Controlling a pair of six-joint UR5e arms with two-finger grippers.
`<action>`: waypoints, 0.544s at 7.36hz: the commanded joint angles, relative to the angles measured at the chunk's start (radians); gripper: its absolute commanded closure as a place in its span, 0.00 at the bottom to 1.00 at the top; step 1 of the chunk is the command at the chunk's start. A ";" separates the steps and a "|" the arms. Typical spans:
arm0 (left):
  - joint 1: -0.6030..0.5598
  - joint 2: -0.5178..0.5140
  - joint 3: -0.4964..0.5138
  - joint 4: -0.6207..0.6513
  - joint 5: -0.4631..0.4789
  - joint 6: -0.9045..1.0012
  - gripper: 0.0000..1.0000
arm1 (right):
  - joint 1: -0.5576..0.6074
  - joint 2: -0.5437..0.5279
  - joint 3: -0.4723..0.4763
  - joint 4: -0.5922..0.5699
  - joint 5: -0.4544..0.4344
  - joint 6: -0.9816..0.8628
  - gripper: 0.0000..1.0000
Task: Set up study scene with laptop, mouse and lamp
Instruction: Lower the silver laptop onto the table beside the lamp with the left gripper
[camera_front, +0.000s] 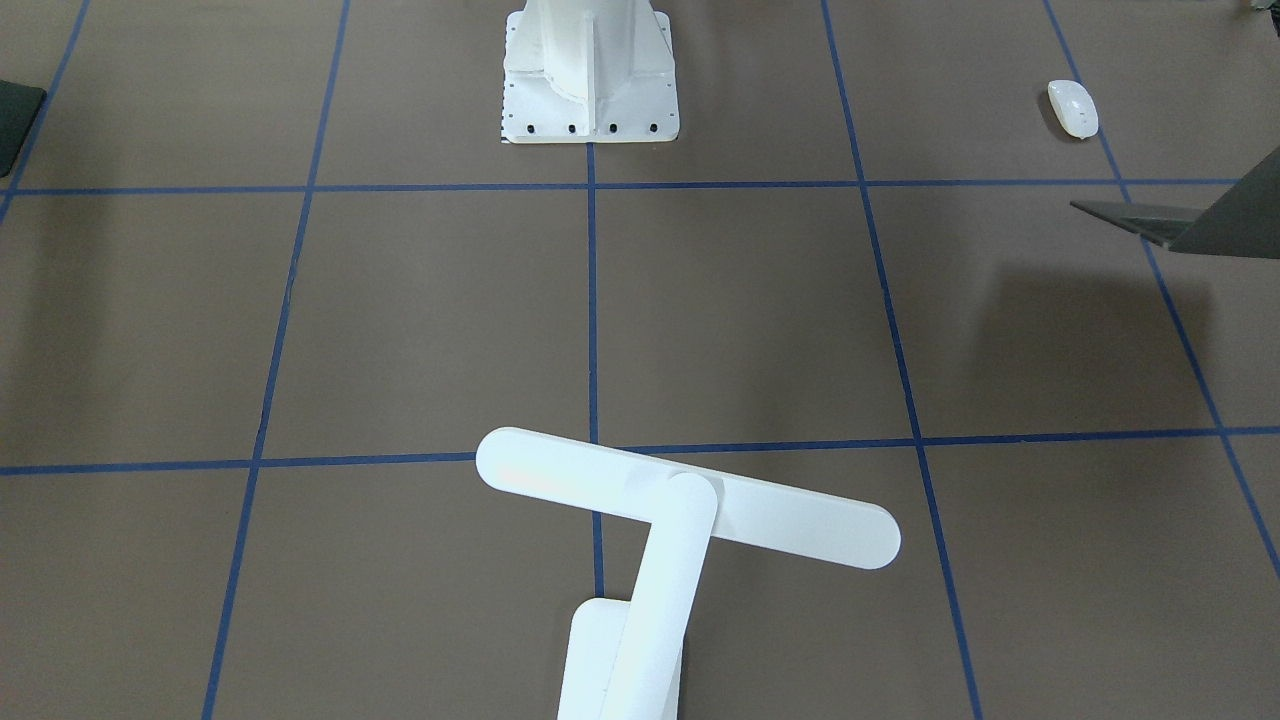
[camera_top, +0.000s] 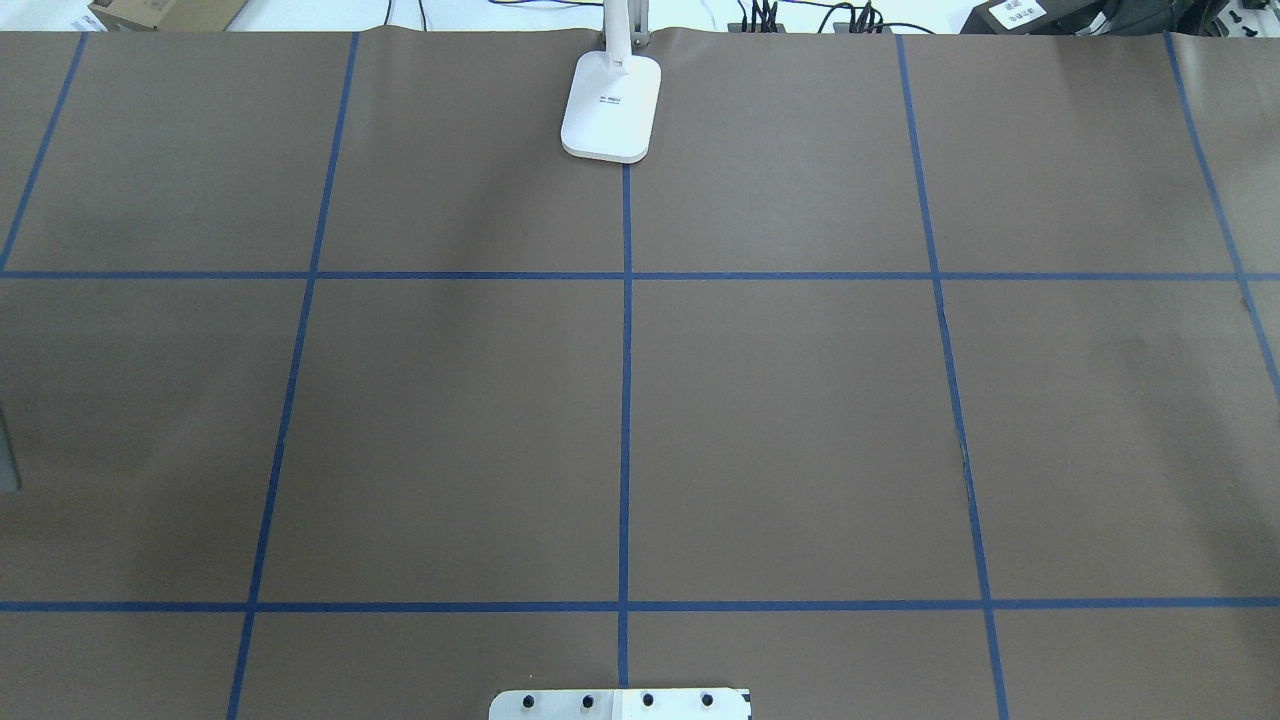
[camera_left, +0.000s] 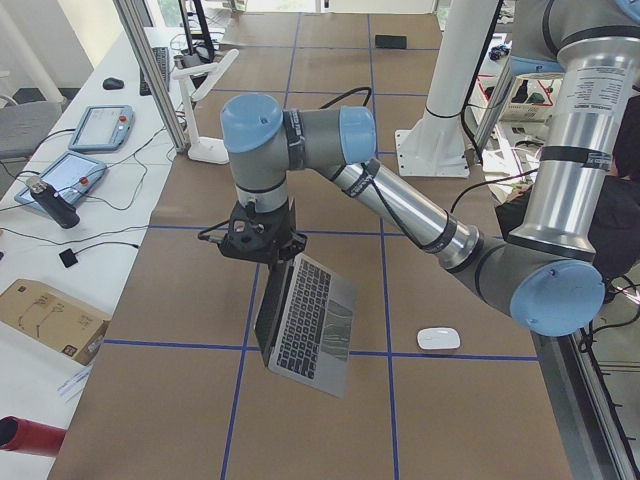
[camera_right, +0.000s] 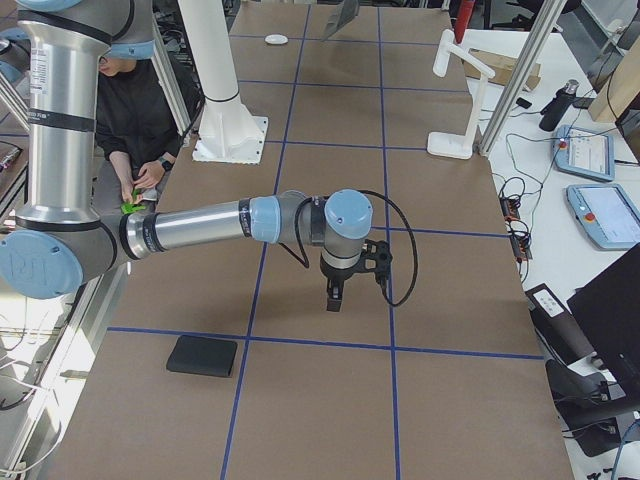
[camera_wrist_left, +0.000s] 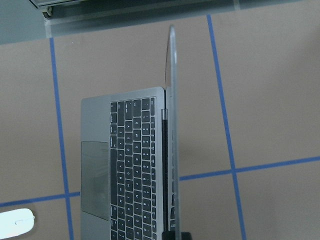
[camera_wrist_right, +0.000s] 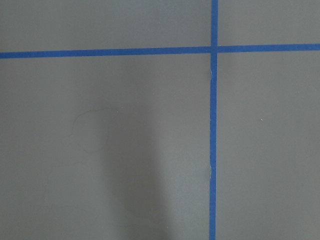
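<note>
Just below the left end effector (camera_left: 268, 258) hangs the laptop (camera_left: 315, 322), lid upright, held in its grip above the table.

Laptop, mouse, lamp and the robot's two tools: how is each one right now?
Laptop: open, screen upright, base in the air above the table.
Mouse: lying flat beside the laptop, untouched.
Lamp: standing upright; lit or not, cannot tell.
Left tool: at the screen's top edge; closed on it.
Right tool: pointing down over the table; open.
</note>
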 joint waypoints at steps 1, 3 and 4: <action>0.123 -0.137 -0.045 0.091 -0.032 -0.191 1.00 | -0.002 0.005 -0.011 0.000 0.000 0.006 0.01; 0.236 -0.212 -0.090 0.131 -0.081 -0.416 1.00 | -0.002 0.010 -0.012 0.000 0.001 0.007 0.01; 0.308 -0.247 -0.114 0.131 -0.084 -0.532 1.00 | -0.002 0.010 -0.012 0.000 0.001 0.007 0.01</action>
